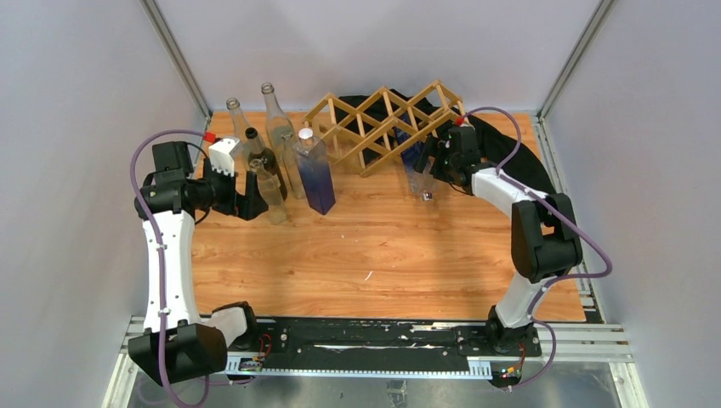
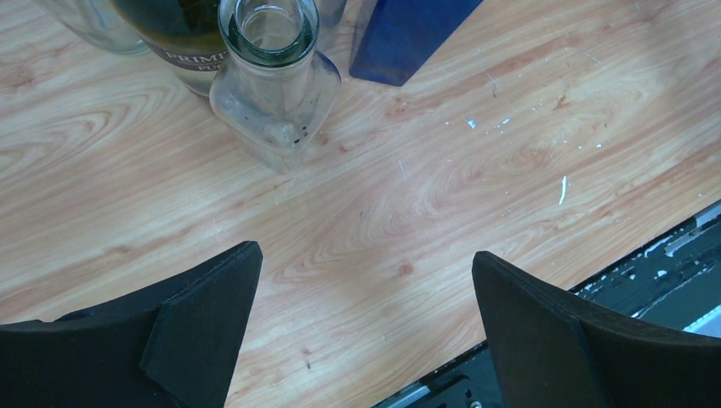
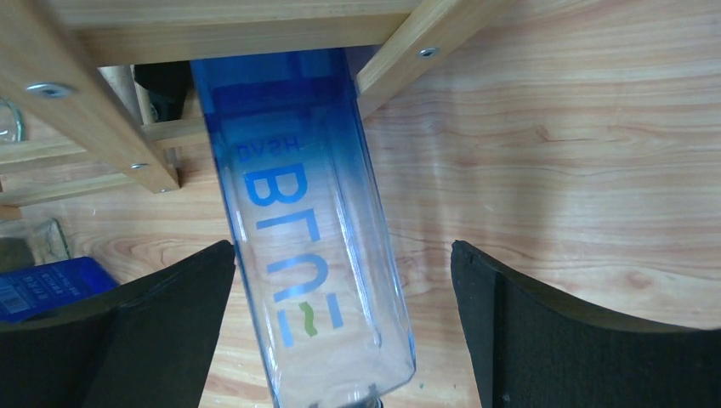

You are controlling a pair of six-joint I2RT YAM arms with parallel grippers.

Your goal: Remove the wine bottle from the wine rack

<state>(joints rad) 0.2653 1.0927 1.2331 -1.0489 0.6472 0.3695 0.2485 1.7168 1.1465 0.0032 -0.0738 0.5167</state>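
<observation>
While in wine rack [image 3: 255,30], bottle [image 3: 306,238] aslant, neck-forward.

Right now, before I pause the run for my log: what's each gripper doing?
Left gripper: open, empty.
Right gripper: open, jaws either side of the blue bottle, not clamped on it.

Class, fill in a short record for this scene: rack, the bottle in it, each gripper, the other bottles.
rack: wooden lattice at the far side of the table
bottle: blue-tinted, lying in a rack cell, one end sticking out
right gripper: open, astride the bottle
left gripper: open, holding nothing
other bottles: upright, left of the rack
</observation>
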